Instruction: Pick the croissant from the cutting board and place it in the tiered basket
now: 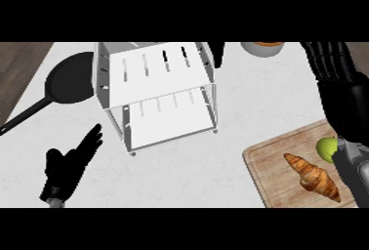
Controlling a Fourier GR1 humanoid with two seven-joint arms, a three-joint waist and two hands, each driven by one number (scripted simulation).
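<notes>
The croissant (313, 177) lies on the cutting board (277, 168), below the right hand (333, 61), whose fingers are straight and hold nothing. The tiered basket (160, 93) stands on the bench (202, 166) just above the left hand (72, 163), fingers spread, beside a black pan (69, 80).

The pale counter (187, 166) bears a tiered basket (162, 93), black pan (71, 78), cutting board (277, 171) and bowl (263, 48).
</notes>
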